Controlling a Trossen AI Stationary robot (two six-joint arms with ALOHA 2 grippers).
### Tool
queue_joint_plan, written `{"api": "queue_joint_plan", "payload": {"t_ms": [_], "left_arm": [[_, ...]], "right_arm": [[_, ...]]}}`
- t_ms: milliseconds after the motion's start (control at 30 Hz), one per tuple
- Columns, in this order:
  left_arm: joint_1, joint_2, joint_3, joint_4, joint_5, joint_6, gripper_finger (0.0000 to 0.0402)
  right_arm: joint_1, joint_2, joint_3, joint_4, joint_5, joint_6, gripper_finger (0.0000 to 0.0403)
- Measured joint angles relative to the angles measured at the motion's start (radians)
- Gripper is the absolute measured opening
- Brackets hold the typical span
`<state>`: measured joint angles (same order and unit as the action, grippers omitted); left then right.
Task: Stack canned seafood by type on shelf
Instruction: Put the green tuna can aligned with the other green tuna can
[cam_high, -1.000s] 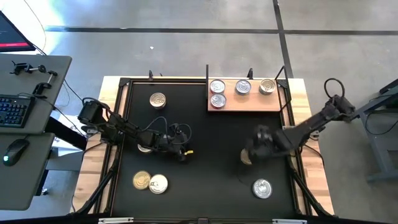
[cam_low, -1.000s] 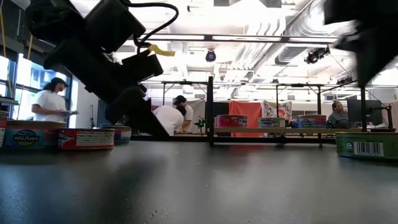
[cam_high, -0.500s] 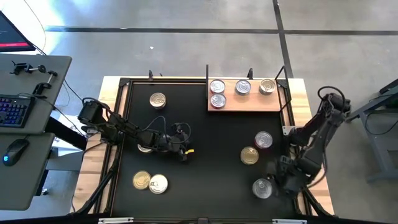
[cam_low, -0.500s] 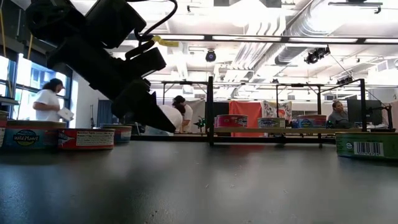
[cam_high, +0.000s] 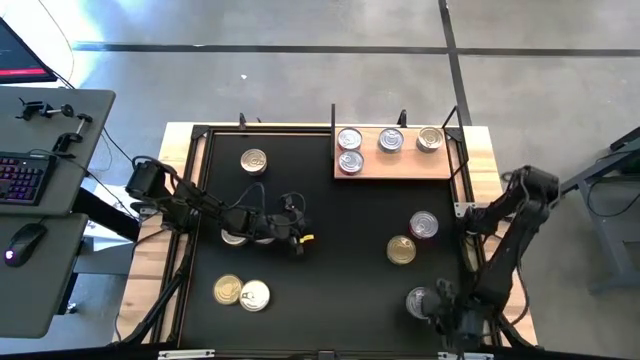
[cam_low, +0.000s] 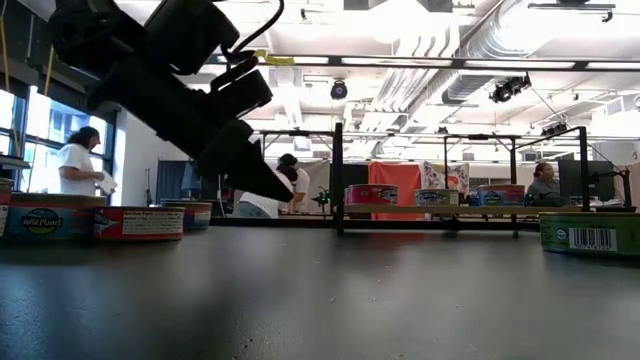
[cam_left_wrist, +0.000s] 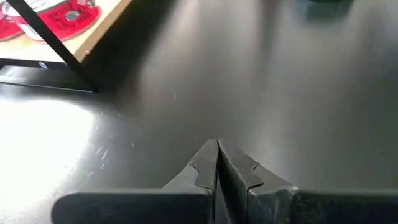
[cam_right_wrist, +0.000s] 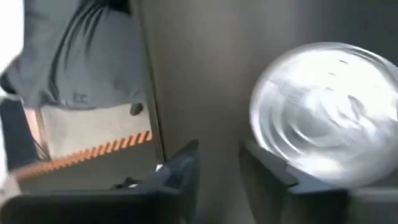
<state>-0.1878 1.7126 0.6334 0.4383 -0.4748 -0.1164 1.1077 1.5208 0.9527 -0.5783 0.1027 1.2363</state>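
A: Right, where's the right gripper (cam_high: 437, 312)?

B: Near corner of the large black mat (cam_high: 340, 300) on the right side, just beside the silver-lidded round tin (cam_high: 420, 301) there. In the wrist view its fingers (cam_right_wrist: 183, 168) stand a little apart, nothing between them, and the tin sits beside one finger. Can't tell if it touches.

A: Left gripper (cam_high: 298, 240)?

B: Middle of the mat, left of centre. Fingers (cam_left_wrist: 208, 163) pressed together, nothing held, tips low over bare mat.

A: Shelf?

B: Light wooden board with thin black posts (cam_high: 395, 165) at the far right corner. Four silver-lidded tins on it: three in a row along the far edge (cam_high: 389, 140), one (cam_high: 349, 162) nearer at the left end.

A: Loose tins?

B: A gold-lidded tin (cam_high: 401, 250) and a silver one (cam_high: 423, 224) close together, toward the right edge. A gold-and-silver pair (cam_high: 241, 292) touching near the near left corner. One tin (cam_high: 253, 160) near the far edge, left side. Two (cam_high: 234, 236) partly hidden under the left arm.
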Motion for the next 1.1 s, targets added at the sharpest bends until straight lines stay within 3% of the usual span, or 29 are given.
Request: {"api": "queue_joint_plan", "payload": {"t_ms": [100, 267, 400, 567, 733, 900, 1100], "left_arm": [[0.013, 0.0, 0.0, 0.021, 0.0, 0.007, 0.0003], [0.031, 0.0, 0.0, 0.032, 0.0, 0.006, 0.0003], [0.042, 0.0, 0.0, 0.032, 0.0, 0.006, 0.0003], [0.046, 0.0, 0.0, 0.032, 0.0, 0.006, 0.0003], [0.046, 0.0, 0.0, 0.031, 0.0, 0.023, 0.0003], [0.046, 0.0, 0.0, 0.031, 0.0, 0.032, 0.0003], [0.046, 0.0, 0.0, 0.031, 0.0, 0.032, 0.0003]], "right_arm": [[0.015, 0.081, 0.003, 0.037, 0.022, -0.077, 0.0136], [0.052, 0.192, 0.068, -0.025, 0.102, -0.143, 0.0134], [0.077, 0.22, 0.156, -0.133, 0.196, -0.145, 0.0124], [0.093, 0.22, 0.201, -0.142, 0.315, -0.091, 0.0124], [0.063, 0.22, 0.207, -0.219, 0.207, -0.088, 0.0154], [0.055, 0.23, 0.204, -0.226, 0.193, -0.208, 0.02], [0.056, 0.318, 0.22, -0.313, 0.204, -0.276, 0.0172]]}}
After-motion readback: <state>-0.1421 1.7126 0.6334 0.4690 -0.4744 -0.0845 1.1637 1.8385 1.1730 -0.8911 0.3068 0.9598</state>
